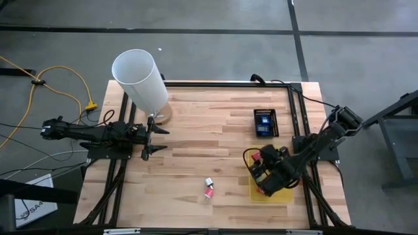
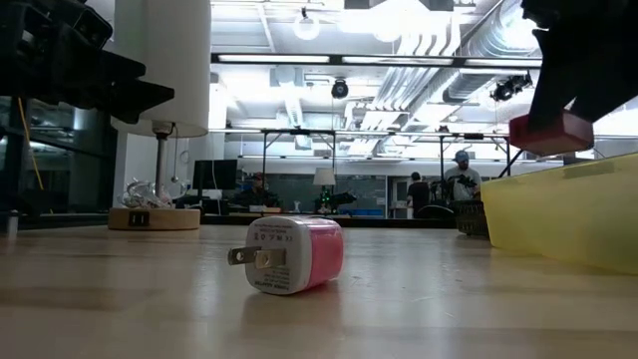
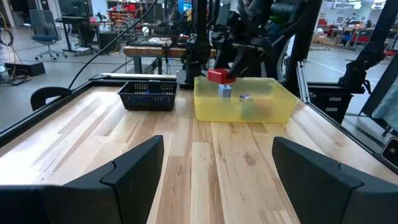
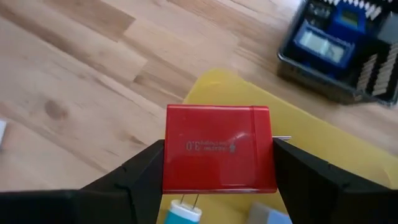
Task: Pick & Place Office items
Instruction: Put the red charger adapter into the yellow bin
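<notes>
Although it lies nearest the low camera, next to a white block on the bare worktop (image 1: 196, 150), the pink-and-white plug block (image 2: 292, 255) is untouched: it rests on its side with two metal prongs sticking out level toward the lamp side. I judge it light, rigid and smooth-shelled, so it could skate if nudged; the flat pink sides look the best place to pinch, across the body and clear of the prongs. Seen from above it sits well apart from the tray, roughly midway between the two arms.

Farther off, the right end effector (image 4: 217, 163) is clamped on a red block (image 4: 218, 148), fingers on its two short ends, hanging just over the near edge of the yellow tray (image 1: 258, 194). A thin prong shows at one side of the block, so it is probably another small charger: hard, light, glossy, and held squarely enough that slipping seems unlikely. A cyan piece (image 4: 181, 214) and a grey one lie in the tray beneath it.

Beyond the tray stands a black mesh basket (image 1: 266, 122) holding blue items. Across the worktop the left end effector (image 1: 149, 139) waits with fingers spread wide apart and empty, beside the tall white cylinder (image 1: 139, 80) on its wooden base.
</notes>
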